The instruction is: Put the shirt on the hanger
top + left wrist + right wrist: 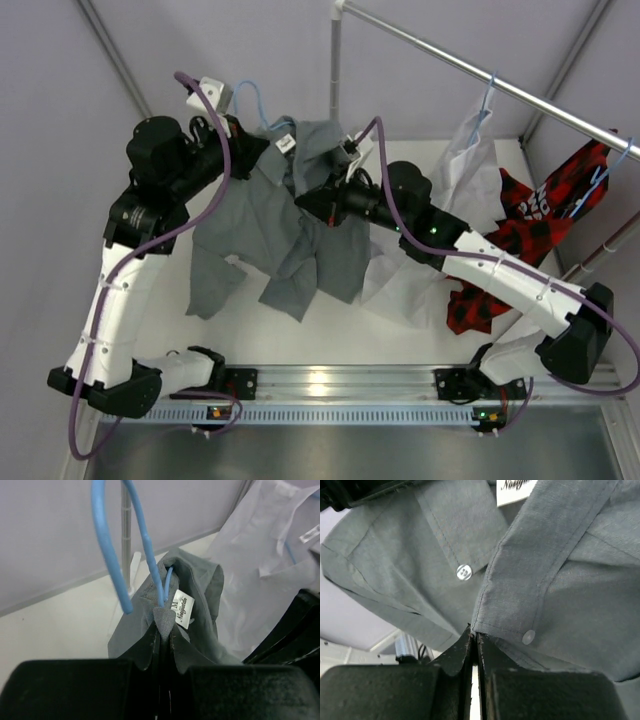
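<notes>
The grey shirt (285,235) hangs between my two grippers above the table, with its tails drooping down. The light-blue hanger's hook (250,102) sticks up out of the collar; its frame is hidden inside the shirt. My left gripper (252,145) is shut on the shirt's collar fabric (164,622), right below the hanger hook (107,545) and beside the white neck label (181,607). My right gripper (308,195) is shut on the shirt's front button edge (485,615); two white buttons (464,572) show on the cloth.
A metal rail (480,75) on a pole (335,60) runs across the back right. A white shirt (470,160) and a red-and-black garment (525,225) hang from it on blue hangers. The white shirt (270,555) is close behind the grey one.
</notes>
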`<move>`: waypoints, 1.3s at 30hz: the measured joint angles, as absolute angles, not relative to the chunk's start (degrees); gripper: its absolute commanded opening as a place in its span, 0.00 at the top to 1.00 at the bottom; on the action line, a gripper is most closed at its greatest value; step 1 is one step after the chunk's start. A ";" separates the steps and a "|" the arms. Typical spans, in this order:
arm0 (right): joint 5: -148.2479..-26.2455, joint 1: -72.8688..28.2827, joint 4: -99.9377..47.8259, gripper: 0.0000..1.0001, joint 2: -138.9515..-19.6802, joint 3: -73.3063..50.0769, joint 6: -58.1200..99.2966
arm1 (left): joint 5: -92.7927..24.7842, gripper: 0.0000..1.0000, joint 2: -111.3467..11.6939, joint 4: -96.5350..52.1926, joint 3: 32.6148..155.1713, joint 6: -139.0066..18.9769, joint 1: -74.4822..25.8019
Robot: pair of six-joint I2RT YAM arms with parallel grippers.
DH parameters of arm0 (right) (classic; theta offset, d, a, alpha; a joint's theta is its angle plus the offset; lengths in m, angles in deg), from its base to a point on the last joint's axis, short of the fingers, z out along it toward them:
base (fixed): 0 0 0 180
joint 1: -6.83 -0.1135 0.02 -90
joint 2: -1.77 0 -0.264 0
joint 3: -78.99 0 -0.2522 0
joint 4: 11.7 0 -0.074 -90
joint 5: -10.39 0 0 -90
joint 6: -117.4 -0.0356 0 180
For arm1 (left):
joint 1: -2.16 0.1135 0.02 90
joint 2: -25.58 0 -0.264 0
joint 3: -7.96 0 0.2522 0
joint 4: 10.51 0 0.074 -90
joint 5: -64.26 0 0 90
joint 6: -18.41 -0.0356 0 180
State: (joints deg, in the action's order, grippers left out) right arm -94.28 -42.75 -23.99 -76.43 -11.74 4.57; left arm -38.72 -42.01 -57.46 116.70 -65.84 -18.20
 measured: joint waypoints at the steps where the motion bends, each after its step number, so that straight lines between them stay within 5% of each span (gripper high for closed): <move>1: -93.65 -43.67 -23.15 1.00 -76.67 -11.90 4.14 | -39.44 1.00 -43.02 -57.40 118.63 -65.68 -18.20; 7: -88.88 -46.01 -19.85 0.98 -76.60 -12.18 3.41 | -42.37 1.00 -44.90 -56.79 121.29 -66.29 -18.11; 10: -88.23 -45.33 -20.86 0.61 -76.47 -12.64 3.94 | -44.22 1.00 -42.56 -53.97 116.59 -67.61 -17.96; 20: -102.17 -28.28 -32.27 0.58 -67.58 -15.24 10.52 | -49.60 1.00 -37.29 -49.05 106.96 -76.76 -16.91; 25: -115.44 -20.78 -36.09 0.55 -65.28 -12.62 13.05 | -62.32 1.00 -38.71 -45.55 102.74 -79.32 -16.63; 39: -135.33 -23.65 -39.07 0.48 -81.52 9.26 16.99 | -80.40 1.00 -43.08 -44.02 101.86 -80.98 -16.52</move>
